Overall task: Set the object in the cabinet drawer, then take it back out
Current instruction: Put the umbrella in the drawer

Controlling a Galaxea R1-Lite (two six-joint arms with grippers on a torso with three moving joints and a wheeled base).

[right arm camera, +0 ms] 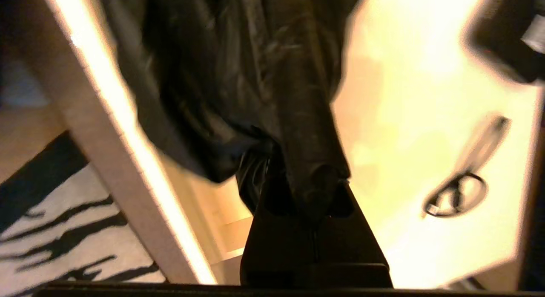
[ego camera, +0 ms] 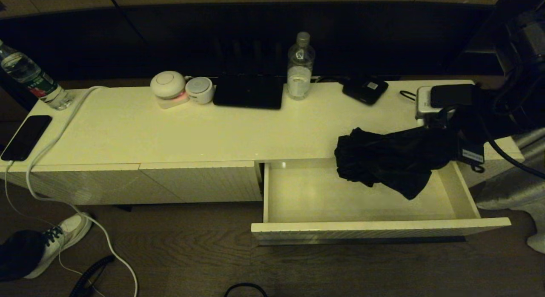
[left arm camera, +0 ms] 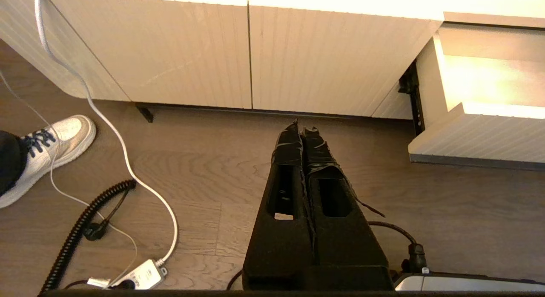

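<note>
From my head camera, the black fabric bundle [ego camera: 389,160] hangs from my right gripper [ego camera: 447,137], draped over the back right part of the open cabinet drawer [ego camera: 379,229] and partly over the cabinet top [ego camera: 191,126]. The drawer is pulled well out and its pale floor shows to the left of the cloth. A water bottle [ego camera: 300,67] stands at the back of the top, with a small black box [ego camera: 365,89] beside it.

My left wrist camera shows my left gripper [left arm camera: 303,128] pressed together on nothing, high above the wood floor [left arm camera: 191,173] before the ribbed panels [left arm camera: 213,54].

My right wrist camera shows my right gripper [right arm camera: 298,190] pinching the folds of the bundle [right arm camera: 238,75], with a thin looped cable [right arm camera: 457,194] lying on the cabinet top.
</note>
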